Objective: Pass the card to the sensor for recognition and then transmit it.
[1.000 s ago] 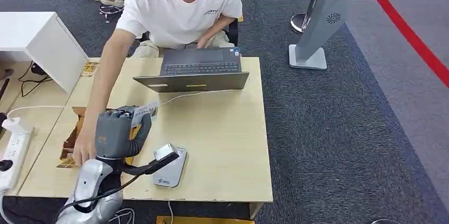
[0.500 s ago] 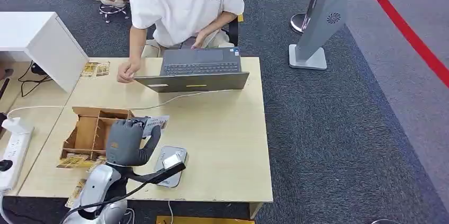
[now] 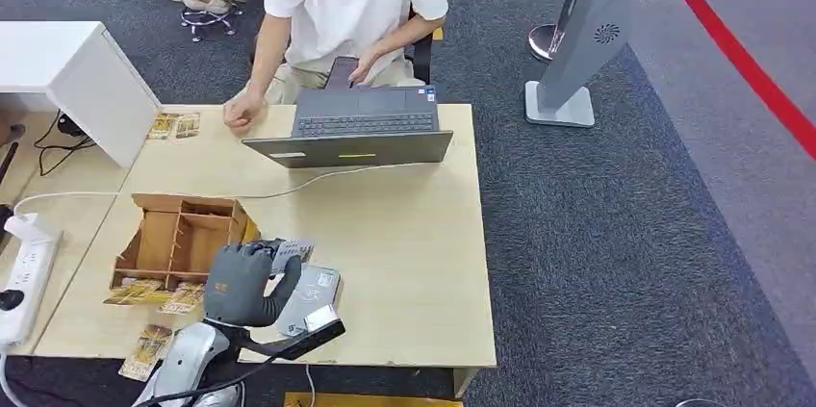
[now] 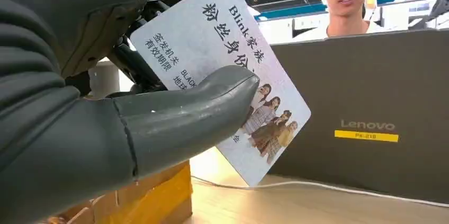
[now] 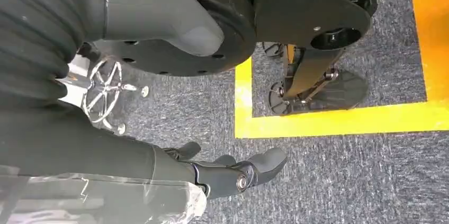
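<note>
Slippage is the main risk: the left hand (image 3: 241, 282), low and left of centre in the head view, pinches one card (image 3: 292, 252) between its thick thumb and darker fingers, with most of the card sticking out past the grip. In the left wrist view the thumb (image 4: 212, 105) presses across the printed face, so a small twist of the wrist could let the card pivot or drop. The card hangs just above the far edge of the single grey sensor (image 3: 313, 293), which lies flat on the table (image 3: 414, 263) just right of the hand. A card held too tilted or too high over the reader may well fail to register. The hand could also knock the sensor, or snag the one white cable (image 3: 337, 172) crossing the table.

The right hand (image 5: 233, 173) hangs over the carpet with fingers loosely spread, holding nothing.

Counted: one open wooden box (image 3: 178, 239) at left, one laptop (image 3: 361, 128) at upper centre, one person (image 3: 351, 3) seated behind it, and loose cards (image 3: 154, 293) in roughly three spots by the box's near side, plus a pair (image 3: 175, 124) at the table's upper left corner.
</note>
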You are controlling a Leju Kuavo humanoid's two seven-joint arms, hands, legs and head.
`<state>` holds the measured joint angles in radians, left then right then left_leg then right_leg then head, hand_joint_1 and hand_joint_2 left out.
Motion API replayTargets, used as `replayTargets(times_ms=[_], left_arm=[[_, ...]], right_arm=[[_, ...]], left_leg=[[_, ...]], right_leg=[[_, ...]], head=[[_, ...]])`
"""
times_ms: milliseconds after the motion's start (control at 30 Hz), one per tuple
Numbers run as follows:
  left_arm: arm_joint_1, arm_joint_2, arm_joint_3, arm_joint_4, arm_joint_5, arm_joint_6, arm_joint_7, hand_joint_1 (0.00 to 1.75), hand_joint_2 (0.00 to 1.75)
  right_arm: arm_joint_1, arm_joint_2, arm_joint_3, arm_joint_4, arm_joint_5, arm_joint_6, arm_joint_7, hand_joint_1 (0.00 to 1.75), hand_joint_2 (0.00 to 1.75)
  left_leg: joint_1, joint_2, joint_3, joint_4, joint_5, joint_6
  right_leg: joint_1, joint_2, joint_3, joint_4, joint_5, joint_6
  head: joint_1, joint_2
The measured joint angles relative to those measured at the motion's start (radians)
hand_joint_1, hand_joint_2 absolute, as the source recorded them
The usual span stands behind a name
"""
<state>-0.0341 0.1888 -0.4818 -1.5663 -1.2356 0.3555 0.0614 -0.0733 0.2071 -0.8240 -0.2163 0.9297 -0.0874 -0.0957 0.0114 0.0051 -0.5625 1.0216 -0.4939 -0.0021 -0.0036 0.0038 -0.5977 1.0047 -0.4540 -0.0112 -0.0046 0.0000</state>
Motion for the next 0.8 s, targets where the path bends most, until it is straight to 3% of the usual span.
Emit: replayTargets(times_ms=[800], left_arm=[[0.111, -0.018, 0.011, -0.012, 0.026, -0.013, 0.050, 1.75, 1.75]], right_arm=[[0.003, -0.003, -0.019, 0.000, 0.005, -0.008, 0.002, 0.00, 1.75]], left_leg=[[0.000, 0.000, 0.000, 0.000, 0.000, 0.000]], right_leg=[[0.000, 0.000, 0.000, 0.000, 0.000, 0.000]], head=[[0.000, 0.000]])
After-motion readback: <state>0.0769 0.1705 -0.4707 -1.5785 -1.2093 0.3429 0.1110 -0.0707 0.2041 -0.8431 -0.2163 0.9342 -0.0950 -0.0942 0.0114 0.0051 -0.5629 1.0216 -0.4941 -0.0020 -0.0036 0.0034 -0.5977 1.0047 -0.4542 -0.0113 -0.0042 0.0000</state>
